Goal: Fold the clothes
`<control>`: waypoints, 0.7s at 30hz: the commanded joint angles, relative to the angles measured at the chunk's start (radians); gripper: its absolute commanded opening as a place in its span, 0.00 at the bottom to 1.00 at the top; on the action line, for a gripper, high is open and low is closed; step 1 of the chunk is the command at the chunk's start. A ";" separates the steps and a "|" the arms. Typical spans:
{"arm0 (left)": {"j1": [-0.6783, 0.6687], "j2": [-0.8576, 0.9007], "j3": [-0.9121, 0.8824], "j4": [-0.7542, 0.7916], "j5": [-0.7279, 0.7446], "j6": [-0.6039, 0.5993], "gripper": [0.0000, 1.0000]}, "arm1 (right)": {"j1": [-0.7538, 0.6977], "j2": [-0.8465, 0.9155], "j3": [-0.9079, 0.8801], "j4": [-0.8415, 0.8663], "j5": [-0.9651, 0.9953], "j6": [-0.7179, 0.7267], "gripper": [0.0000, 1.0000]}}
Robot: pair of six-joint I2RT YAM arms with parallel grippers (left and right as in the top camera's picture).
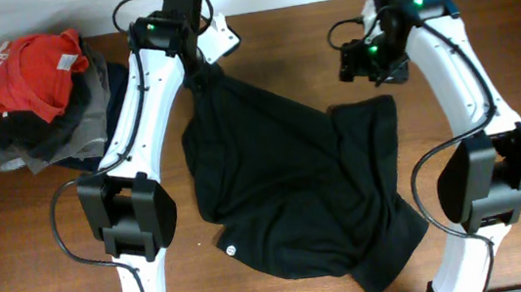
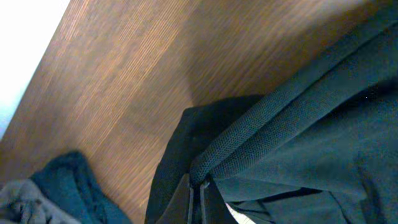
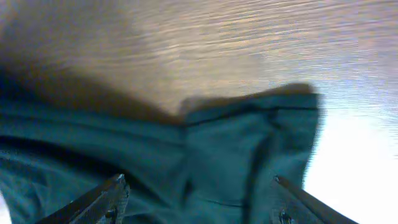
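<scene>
Two grippers are counted, the left gripper (image 1: 201, 69) and the right gripper (image 1: 369, 63), on two arms, the left arm (image 1: 152, 99) and the right arm (image 1: 458, 64). One black shirt (image 1: 285, 192) is seen between the grippers. One pile (image 1: 39, 102) is seen outward of the left gripper; at least three pieces are made out in it: one red garment (image 1: 30, 69), one grey garment (image 1: 80, 112), one navy garment (image 1: 115, 92). One table (image 1: 502, 20) is counted.
</scene>
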 commanded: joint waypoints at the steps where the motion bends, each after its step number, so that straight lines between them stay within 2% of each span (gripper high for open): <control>1: 0.003 0.003 0.022 -0.006 -0.080 -0.085 0.01 | -0.060 -0.001 0.005 -0.002 0.021 -0.031 0.76; 8: 0.026 0.003 0.022 -0.005 -0.080 -0.150 0.01 | -0.114 0.056 -0.059 0.048 0.025 -0.034 0.75; 21: 0.051 0.003 0.022 -0.005 -0.079 -0.201 0.01 | -0.121 0.127 -0.208 0.245 0.034 -0.032 0.65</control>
